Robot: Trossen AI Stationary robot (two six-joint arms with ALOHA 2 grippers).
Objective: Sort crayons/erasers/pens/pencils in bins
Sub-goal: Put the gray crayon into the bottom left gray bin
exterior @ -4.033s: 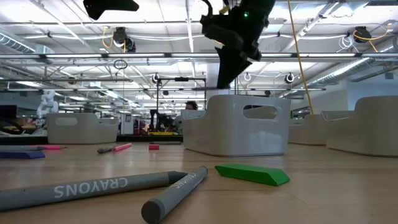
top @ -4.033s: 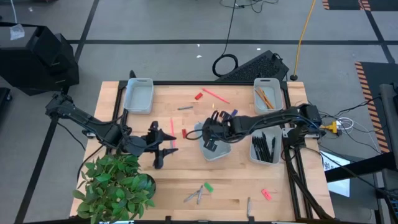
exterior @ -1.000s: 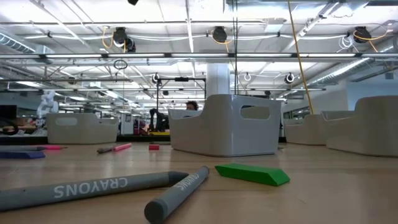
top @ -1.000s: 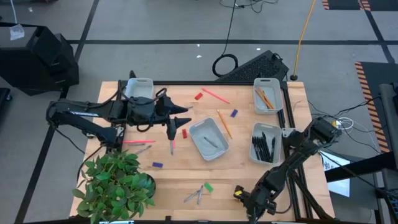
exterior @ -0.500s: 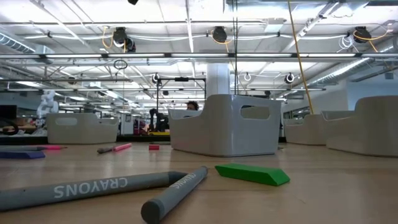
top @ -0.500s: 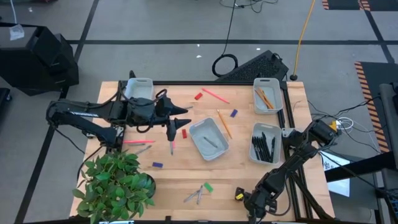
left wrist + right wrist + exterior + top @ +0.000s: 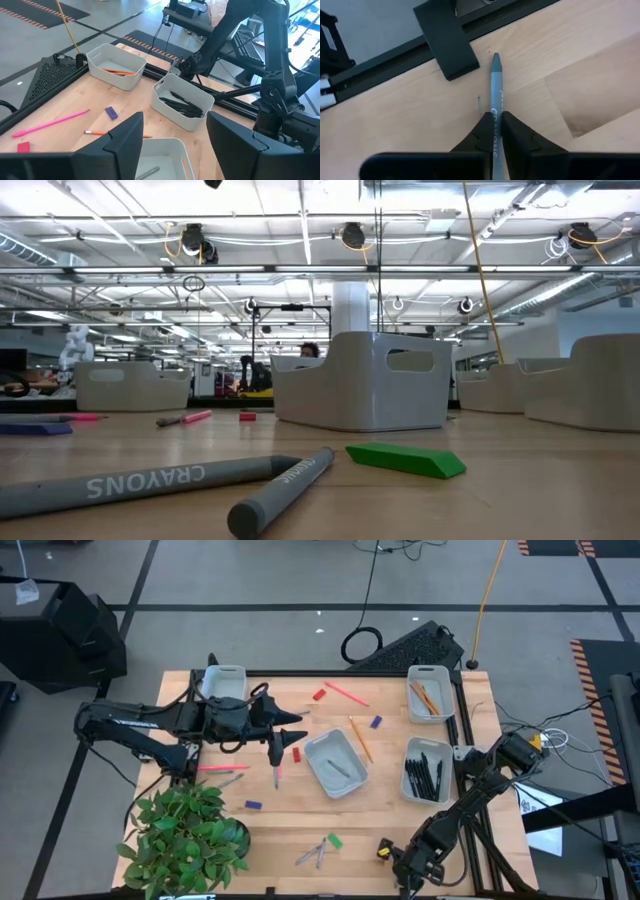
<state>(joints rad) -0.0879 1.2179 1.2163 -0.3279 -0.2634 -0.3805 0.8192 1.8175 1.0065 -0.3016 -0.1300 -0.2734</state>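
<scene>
My right gripper [image 7: 398, 862] [image 7: 495, 117] is at the table's near edge, shut on a grey crayon [image 7: 495, 80]. My left gripper [image 7: 290, 735] [image 7: 175, 127] hovers open left of the middle bin [image 7: 335, 762], which has one crayon in it. The right bin [image 7: 428, 772] holds black pens and the far right bin [image 7: 428, 695] holds orange pencils. The far left bin [image 7: 222, 692] shows nothing inside. Loose on the table lie pink pencils [image 7: 345, 692], an orange pencil [image 7: 360, 738], several crayons [image 7: 315, 852] [image 7: 150, 480], and erasers [image 7: 319, 695], among them a green eraser [image 7: 405, 460]. My right gripper pinches the crayon's lettered barrel [image 7: 495, 111] between its two fingers, which come from above. The pointed end [image 7: 496, 59] sticks out past the fingertips toward the table's edge rail. I cannot tell whether the crayon is lifted or lies on the wood.
A potted plant [image 7: 190, 835] fills the near left corner. A black bracket [image 7: 445, 40] and the edge rail lie just beyond the held crayon. A purple eraser [image 7: 254, 805] and a red eraser [image 7: 296, 754] lie near my left gripper.
</scene>
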